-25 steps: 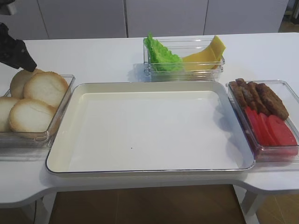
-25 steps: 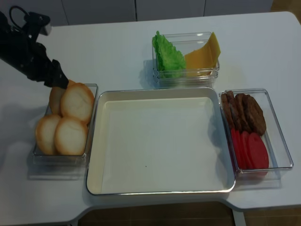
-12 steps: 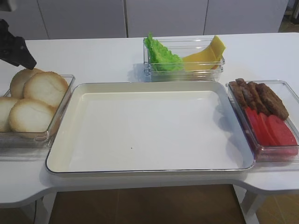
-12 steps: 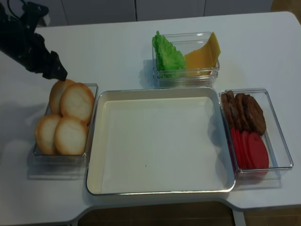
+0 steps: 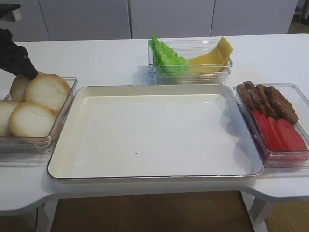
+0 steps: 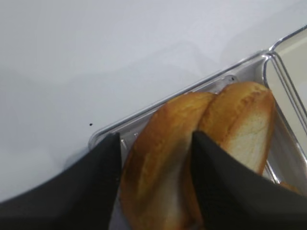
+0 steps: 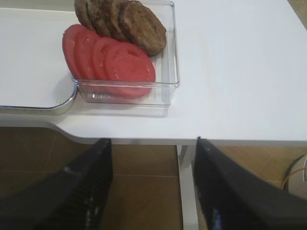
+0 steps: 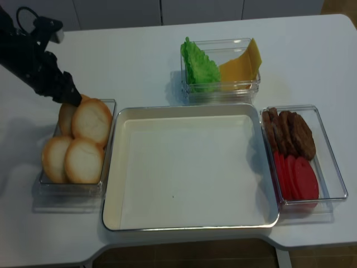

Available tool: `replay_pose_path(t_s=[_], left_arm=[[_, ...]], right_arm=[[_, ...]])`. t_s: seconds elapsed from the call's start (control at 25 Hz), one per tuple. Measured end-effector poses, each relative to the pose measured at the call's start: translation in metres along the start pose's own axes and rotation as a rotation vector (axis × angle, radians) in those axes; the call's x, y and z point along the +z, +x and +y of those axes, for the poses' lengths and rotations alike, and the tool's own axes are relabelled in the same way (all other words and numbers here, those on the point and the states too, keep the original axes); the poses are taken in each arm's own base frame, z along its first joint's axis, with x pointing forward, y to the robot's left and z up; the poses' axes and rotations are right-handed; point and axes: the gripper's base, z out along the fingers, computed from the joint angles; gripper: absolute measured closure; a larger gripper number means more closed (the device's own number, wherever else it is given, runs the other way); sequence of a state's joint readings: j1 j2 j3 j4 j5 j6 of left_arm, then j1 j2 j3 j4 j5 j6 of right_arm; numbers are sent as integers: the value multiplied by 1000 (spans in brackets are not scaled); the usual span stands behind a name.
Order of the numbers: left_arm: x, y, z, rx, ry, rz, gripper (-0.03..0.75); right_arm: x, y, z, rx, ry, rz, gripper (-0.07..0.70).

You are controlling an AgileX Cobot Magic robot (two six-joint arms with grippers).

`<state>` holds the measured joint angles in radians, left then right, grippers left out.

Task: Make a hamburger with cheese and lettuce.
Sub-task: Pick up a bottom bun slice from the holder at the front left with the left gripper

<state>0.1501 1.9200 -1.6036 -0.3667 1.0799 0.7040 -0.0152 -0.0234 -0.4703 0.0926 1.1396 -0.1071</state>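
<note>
Several bun halves stand on edge in a clear container point(image 5: 65, 104) at the left; no hamburger is stacked anywhere. My left gripper point(image 8: 71, 99) is lowered onto the rear bun half point(image 6: 158, 167). It is open, with one finger point(image 6: 91, 191) outside the bun and the other point(image 6: 225, 187) wedged between it and the neighbouring bun point(image 6: 244, 124). The green lettuce point(image 5: 166, 58) and the yellow cheese point(image 5: 217, 50) share a clear box at the back. My right gripper point(image 7: 151, 141) hangs open and empty off the table's front right edge.
A large cream tray point(image 5: 154, 135) fills the middle of the table. At the right, a clear box point(image 5: 301, 104) holds brown meat strips point(image 5: 270, 99) and red tomato slices point(image 5: 282, 135). The floor shows below the right gripper.
The left gripper lifted slightly off the bun container half a second ago and has come back down over the rear bun half. Its jaws look a little narrower.
</note>
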Motion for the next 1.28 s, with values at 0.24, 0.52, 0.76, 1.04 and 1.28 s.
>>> replay_pose_path(t_s=[0.24,0.52,0.76,1.04,1.28], left_arm=[[0,1,0,3,0,6,509],[0,1,0,5,5,14,568],[0,2,0,6,7,16,602],[-6,1,-3,11,2,7,613],[-15,0,-6,19,-3,-3,615]], right_arm=[[0,0,0,0,0,0,205],[0,0,0,0,0,0,205],[0,0,0,0,0,0,205],[0,0,0,0,0,0,205],[0,0,0,0,0,0,205]])
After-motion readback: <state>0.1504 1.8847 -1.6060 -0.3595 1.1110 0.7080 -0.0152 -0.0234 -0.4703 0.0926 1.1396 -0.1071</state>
